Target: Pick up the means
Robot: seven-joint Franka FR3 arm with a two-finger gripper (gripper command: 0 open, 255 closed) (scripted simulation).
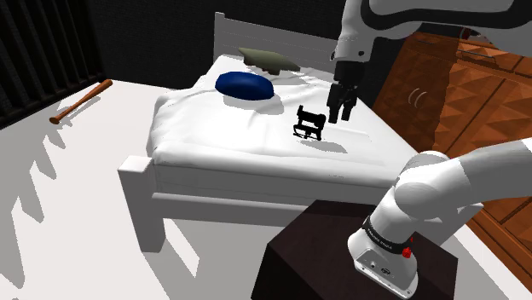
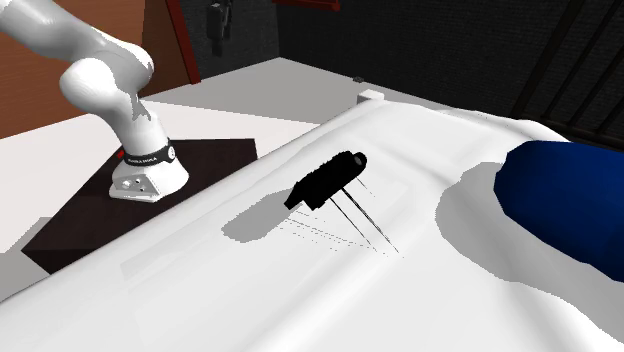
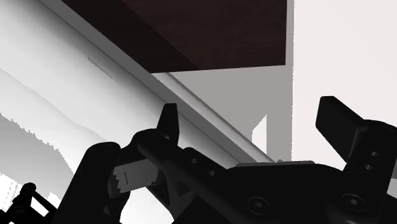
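Shoulder view: all-black two-finger gripper (image 1: 342, 116) hangs over white bed (image 1: 213, 141), fingers wide apart, clasping nothing. Small black blocky object on thin legs (image 1: 309, 122) sits on mattress just beside gripper, toward dark-blue rounded cushion (image 1: 244, 84).

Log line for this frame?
phase: pre-grasp | gripper: open, beside black object | object: on white bed, not held

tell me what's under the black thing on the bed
The white sheet: the black object stands on it on thin legs and casts a shadow there. Whatever lies beneath the sheet, mattress or anything else, is covered and cannot be seen.
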